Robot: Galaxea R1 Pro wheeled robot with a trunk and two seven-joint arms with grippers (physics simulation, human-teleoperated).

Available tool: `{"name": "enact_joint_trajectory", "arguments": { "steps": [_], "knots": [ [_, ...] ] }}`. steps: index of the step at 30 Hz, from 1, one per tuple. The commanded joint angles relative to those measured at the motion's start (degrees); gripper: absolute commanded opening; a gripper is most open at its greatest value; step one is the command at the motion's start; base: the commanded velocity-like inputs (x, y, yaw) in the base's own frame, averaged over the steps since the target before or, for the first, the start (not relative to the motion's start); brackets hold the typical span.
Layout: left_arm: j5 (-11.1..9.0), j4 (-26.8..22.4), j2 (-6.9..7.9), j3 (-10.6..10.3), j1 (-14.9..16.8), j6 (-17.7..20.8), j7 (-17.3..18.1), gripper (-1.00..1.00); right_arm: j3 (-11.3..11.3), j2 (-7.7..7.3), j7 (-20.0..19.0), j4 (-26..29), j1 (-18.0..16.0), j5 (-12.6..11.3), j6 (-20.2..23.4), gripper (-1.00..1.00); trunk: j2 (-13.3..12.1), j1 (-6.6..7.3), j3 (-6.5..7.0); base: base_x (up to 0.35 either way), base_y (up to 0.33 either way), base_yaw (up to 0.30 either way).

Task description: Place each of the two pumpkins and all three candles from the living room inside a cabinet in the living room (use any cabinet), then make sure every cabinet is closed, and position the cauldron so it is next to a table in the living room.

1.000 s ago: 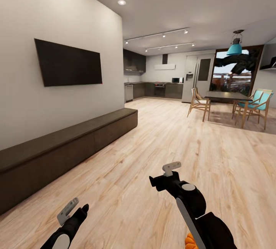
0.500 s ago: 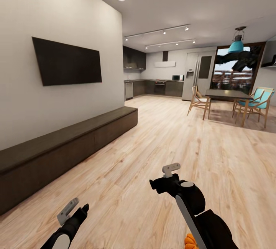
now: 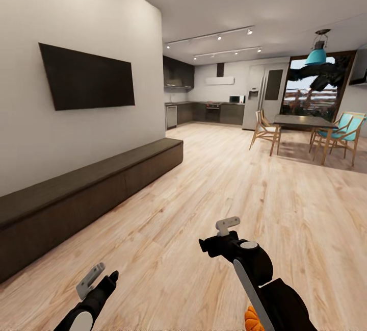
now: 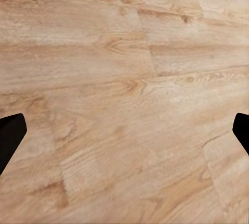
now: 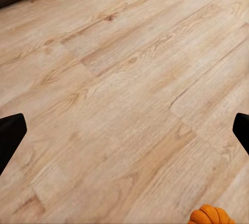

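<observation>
The long low dark-brown cabinet (image 3: 92,188) runs along the white wall from about 9 o'clock toward 11 o'clock in the head view, all its flat fronts flush and shut, with a black TV (image 3: 86,77) mounted on the wall above it. At 7 o'clock, low in the same view, the left gripper (image 3: 97,280) hangs over bare plank floor (image 3: 204,193); in the left wrist view its 2 dark fingertips (image 4: 10,136) sit at opposite edges of the picture, so the pincer (image 4: 124,136) is spread wide with nothing between the tips and nothing touched. Just right of centre, at about 6 o'clock, the right gripper (image 3: 224,234) is raised on its black arm above the floor; the right wrist view shows its 2 fingertips (image 5: 10,136) equally far apart, the pincer (image 5: 124,136) wide open and empty. 1 bright-orange ribbed pumpkin (image 3: 251,319) peeks out at the bottom edge of the head view at roughly 5 o'clock, partly hidden behind the right arm, and it lies on the floor in the right wrist view (image 5: 210,215), clear of both fingertips. Far off at 1 o'clock stands a dining table (image 3: 305,126) with wooden chairs, 2 of them turquoise (image 3: 346,134), under a teal pendant lamp (image 3: 316,55); a dark kitchen (image 3: 214,111) fills the far wall at 12 o'clock.
</observation>
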State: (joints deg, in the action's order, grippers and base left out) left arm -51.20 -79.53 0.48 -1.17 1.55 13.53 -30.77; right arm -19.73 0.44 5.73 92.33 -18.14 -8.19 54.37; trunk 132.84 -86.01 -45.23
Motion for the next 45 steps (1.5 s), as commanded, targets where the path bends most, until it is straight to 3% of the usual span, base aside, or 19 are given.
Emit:
{"name": "enact_joint_trajectory", "arguments": {
  "steps": [1, 21, 27, 32, 39, 45],
  "knots": [
    [-0.31, -0.09, 0.05, -0.11, 0.03, 0.09, -0.40, 1.00, -0.05, 0.00, 0.59, 0.05, -0.05, -0.60, 0.21, 1.00, 0.03, 0.01, -0.16, 0.000, 0.000, 0.000],
    [0.38, -1.69, 0.05, -0.62, -0.23, -0.13, -0.31, 1.00, -0.06, 0.21, 0.58, -0.54, -0.10, -0.44, 0.39, 1.00, 0.03, 0.01, -1.99, 0.000, 0.000, 0.000],
    [2.61, -6.59, 0.05, -1.20, -2.67, -0.24, 0.09, 1.00, 0.02, 0.53, 0.55, -11.00, -4.69, -0.54, -0.31, 1.00, 0.03, 0.01, -2.54, 0.000, 0.000, 0.000],
    [3.23, -6.95, 0.05, -1.28, -3.05, -0.26, 1.98, 1.00, 0.24, 0.30, 0.32, -13.05, -6.24, -0.59, -0.53, 1.00, 0.03, 0.01, -3.00, 0.000, 0.000, 0.000],
    [3.45, -7.30, 0.05, -1.37, -3.41, -0.33, 2.86, 1.00, 2.74, -0.20, 0.25, -2.11, -5.03, -0.66, -0.09, 1.00, 0.03, 0.01, -3.65, 0.000, 0.000, 0.000],
    [4.48, -7.89, 0.43, -3.61, -3.69, -0.27, 6.03, 1.00, 3.58, -0.25, 0.24, -0.31, -4.46, -0.68, 0.02, 1.00, 0.03, 0.01, -4.20, 0.000, 0.000, 0.000]
  ]
}}
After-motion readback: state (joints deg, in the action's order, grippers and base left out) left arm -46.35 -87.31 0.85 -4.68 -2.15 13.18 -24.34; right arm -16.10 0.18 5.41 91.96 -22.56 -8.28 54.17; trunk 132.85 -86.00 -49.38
